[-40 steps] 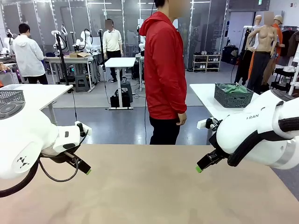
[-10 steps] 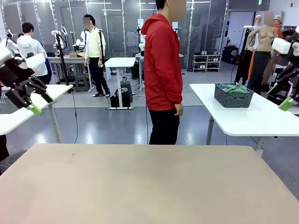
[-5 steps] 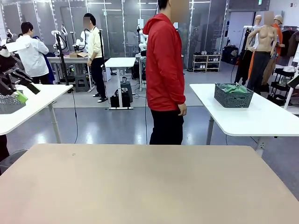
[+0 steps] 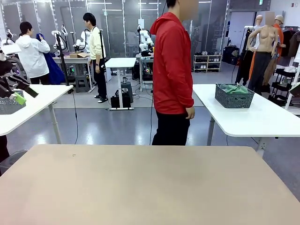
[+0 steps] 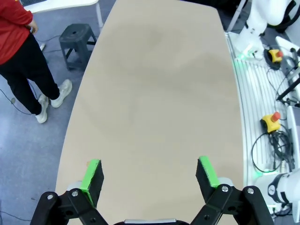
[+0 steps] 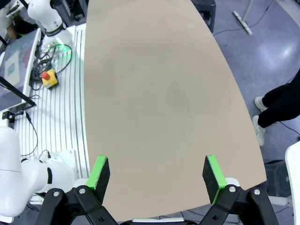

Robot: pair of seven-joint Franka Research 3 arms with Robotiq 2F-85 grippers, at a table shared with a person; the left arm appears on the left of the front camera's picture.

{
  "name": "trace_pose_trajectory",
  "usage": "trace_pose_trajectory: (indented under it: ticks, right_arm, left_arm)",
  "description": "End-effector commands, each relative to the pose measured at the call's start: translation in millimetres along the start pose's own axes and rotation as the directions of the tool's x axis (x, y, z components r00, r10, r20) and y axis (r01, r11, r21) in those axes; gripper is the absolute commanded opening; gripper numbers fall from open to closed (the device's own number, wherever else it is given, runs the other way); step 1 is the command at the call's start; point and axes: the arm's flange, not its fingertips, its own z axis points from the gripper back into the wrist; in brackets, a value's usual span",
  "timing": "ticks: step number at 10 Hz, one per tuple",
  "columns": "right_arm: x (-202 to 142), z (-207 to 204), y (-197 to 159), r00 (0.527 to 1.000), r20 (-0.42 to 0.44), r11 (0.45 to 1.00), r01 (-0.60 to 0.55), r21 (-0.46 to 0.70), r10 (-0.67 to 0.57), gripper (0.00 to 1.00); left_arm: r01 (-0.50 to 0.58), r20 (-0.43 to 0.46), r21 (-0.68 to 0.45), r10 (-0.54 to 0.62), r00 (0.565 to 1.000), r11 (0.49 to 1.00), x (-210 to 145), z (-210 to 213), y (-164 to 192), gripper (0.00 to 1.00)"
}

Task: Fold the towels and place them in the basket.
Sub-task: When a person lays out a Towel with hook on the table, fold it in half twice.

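Both arms are sitting swung up and out from where they were hovering low over the tabletop (image 4: 150, 187); the person (image 4: 172, 70) in the red jacket is shifting slightly right. Left hand (image 5: 149, 165) is hanging high, fingers spread wide, gripping nothing; right hand (image 6: 156, 162) is doing the same. The basket (image 4: 234, 97), dark lattice-mesh plastic with a flared rim, is resting on a white side table (image 4: 267, 119) well apart from the tabletop, with something greenish and crumpled inside; cannot tell if that's the towels. Folding is looking not yet begun. The next move is likely needing cloths laid flat within reach, then a pinch on a soft terry edge. The tabletop is reading smooth, matte and beige.
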Motion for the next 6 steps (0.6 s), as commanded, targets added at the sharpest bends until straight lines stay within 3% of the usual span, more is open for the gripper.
trace_pose_trajectory:
  ticks: [1, 6]
  right_arm:
    - [1.4, 1.7, -0.2, 0.999, 0.035, 1.0, -0.016, 0.006, 0.015, 1.0]
    - [-0.1, 0.8, 0.2, 1.0, 0.027, 1.0, 0.007, 0.001, -0.007, 1.0]
  left_arm:
    - [-0.003, 0.032, -0.012, 0.004, 0.999, 1.0, 1.8, 3.4, -1.5, 1.0]
    - [-0.004, 0.008, -0.001, 0.004, 1.0, 1.0, -1.1, 1.5, -0.6, 1.0]
